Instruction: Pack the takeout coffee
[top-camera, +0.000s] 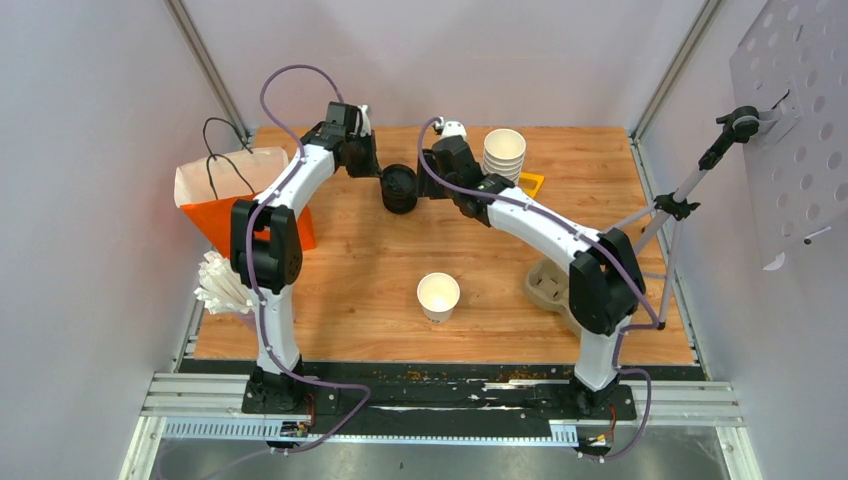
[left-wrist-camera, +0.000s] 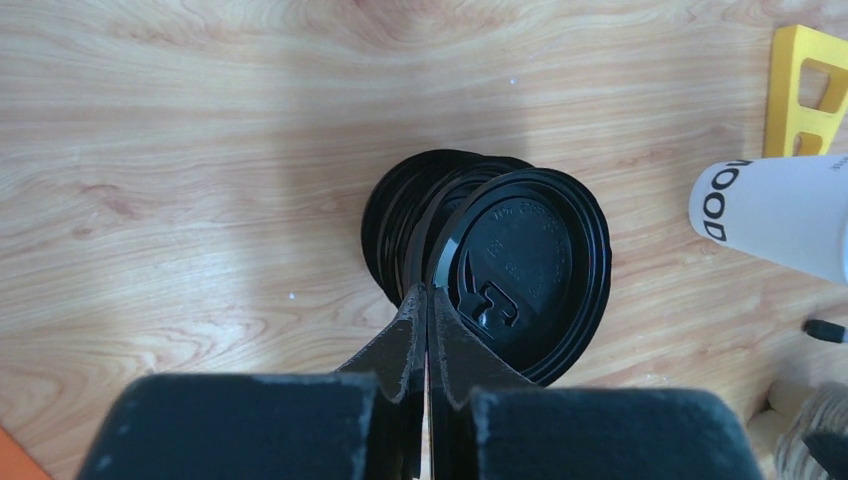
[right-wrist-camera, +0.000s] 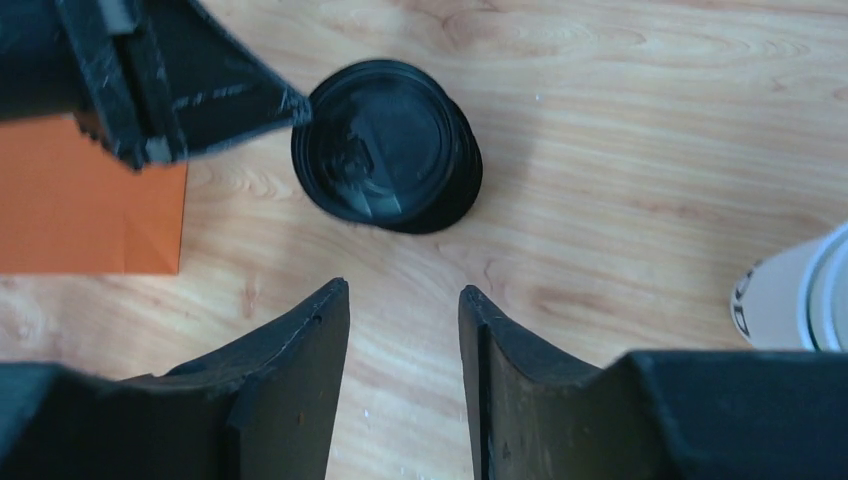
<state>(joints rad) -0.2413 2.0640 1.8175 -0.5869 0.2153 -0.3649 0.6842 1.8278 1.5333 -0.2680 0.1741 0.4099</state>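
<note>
Open desk (top-camera: 350, 290) lies near-centre around the lone cup (top-camera: 438, 296); far centre, left arm (top-camera: 300, 175) and right arm (top-camera: 530, 215) hem the lid stack (top-camera: 399, 188)

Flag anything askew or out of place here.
The top round black plastic lid sits tilted off the stack of black lids, its rim pinched in the shut left gripper. Whitish specks litter the near edge.
</note>
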